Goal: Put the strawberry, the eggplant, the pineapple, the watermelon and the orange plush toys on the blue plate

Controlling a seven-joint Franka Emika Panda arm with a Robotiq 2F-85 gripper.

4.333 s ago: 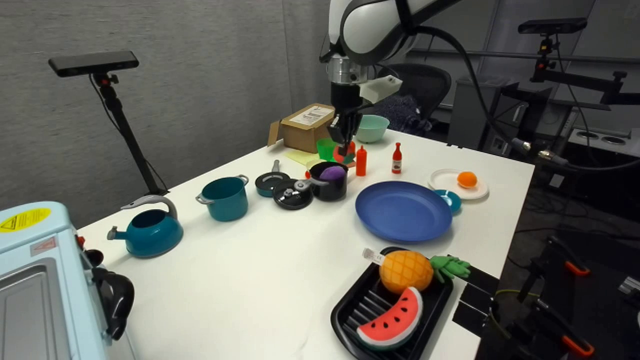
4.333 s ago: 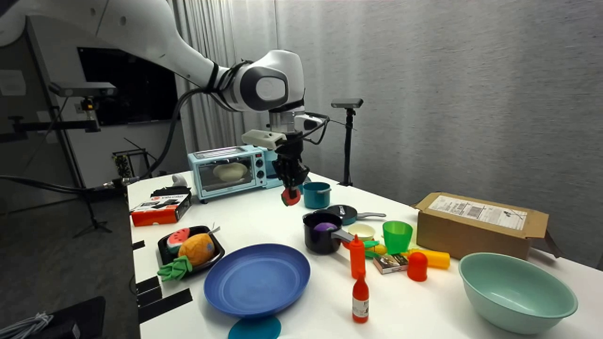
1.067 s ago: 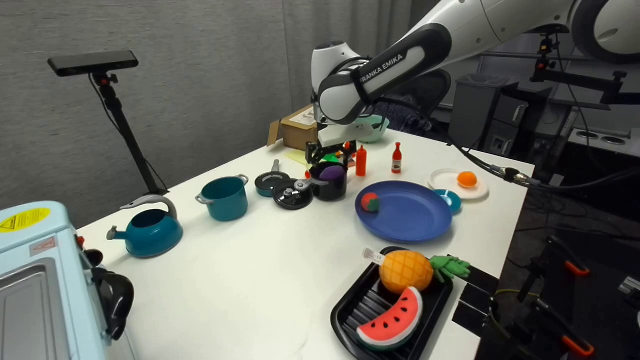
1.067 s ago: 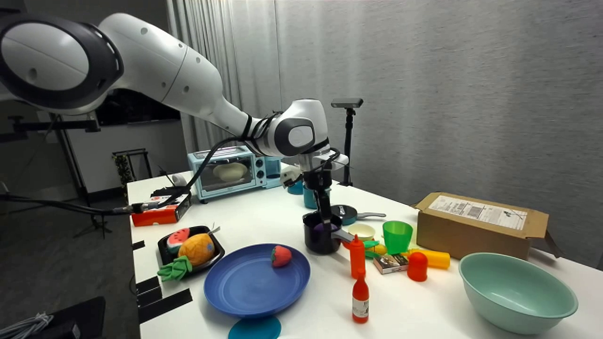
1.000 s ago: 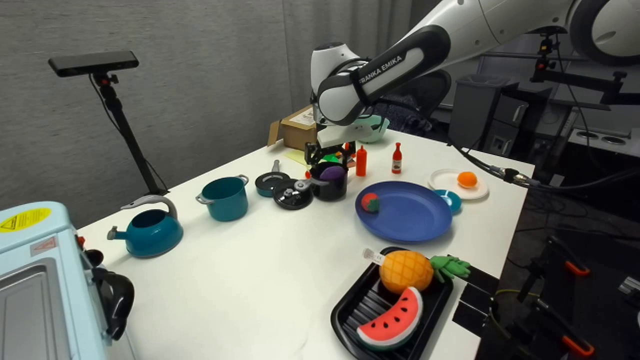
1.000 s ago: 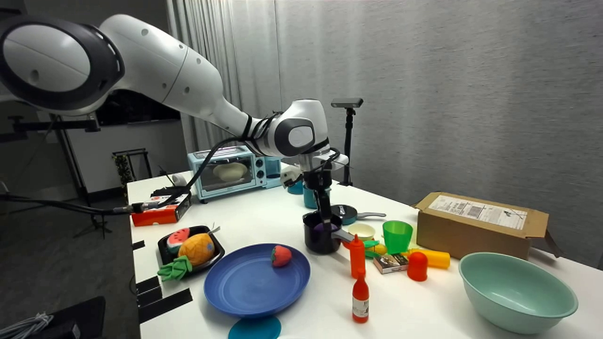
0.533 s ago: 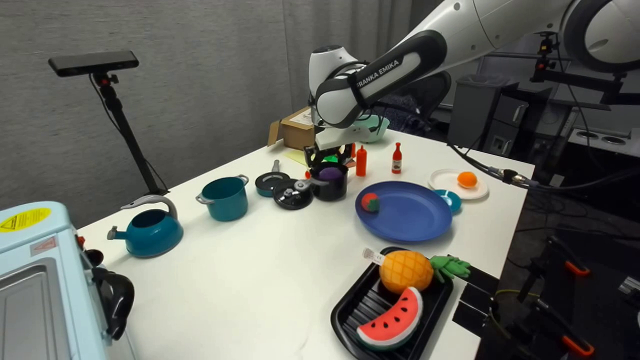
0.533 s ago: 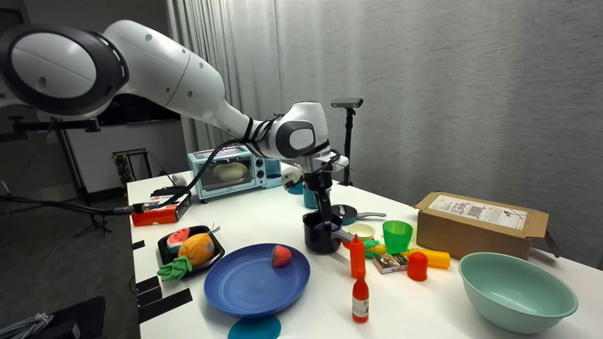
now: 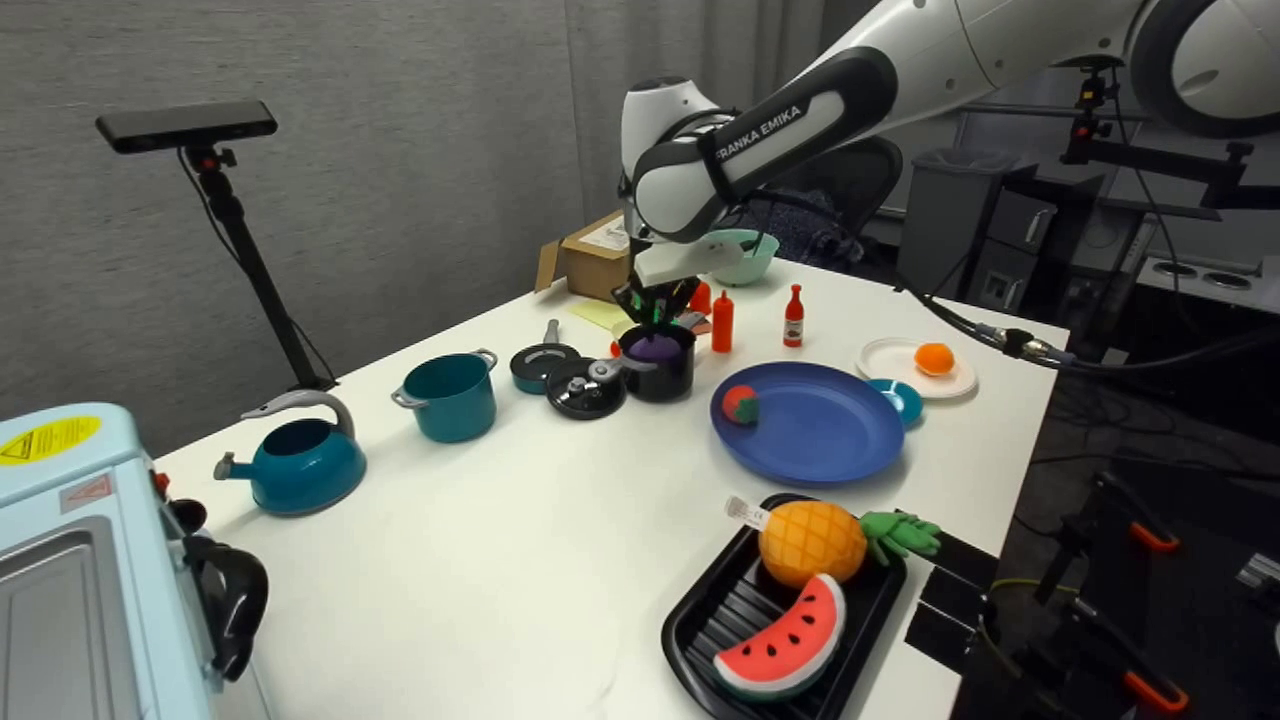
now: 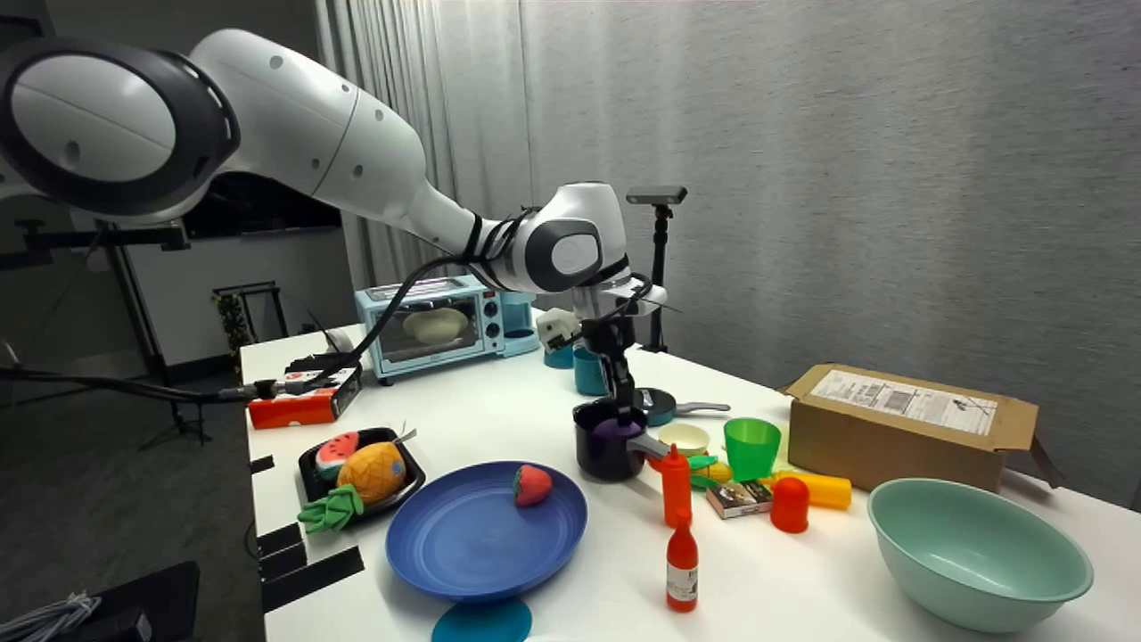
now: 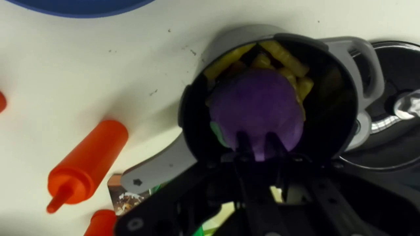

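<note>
Black fingers [image 11: 243, 142] of the gripper [image 11: 259, 144] stand close to each other in the wrist view, and a narrow fold of the purple eggplant [image 11: 259, 98] shows between them, so I judge that they hold it. The eggplant is inside the black pot [image 9: 668, 385], above some yellow pieces [image 11: 285, 60]; whether it is lifted a little is not clear.

Near the pot, but apart from it, is the blue plate [image 10: 472, 539]. The strawberry [image 10: 532, 486] lies on it, close to the edge, so one toy of five is done and the task seems in its early part. The eggplant should be the second: gripped, but not yet brought to the plate.

Farther away, three toys are left. In both exterior views, the pineapple [image 9: 812, 543] and the watermelon [image 9: 790, 640] lie beside each other in the black tray [image 9: 735, 605], with the pineapple's leaves reaching over the rim. In an exterior view, the orange [image 9: 934, 359] rests on the white plate [image 9: 885, 358], past the blue plate as seen from the pot.
</note>
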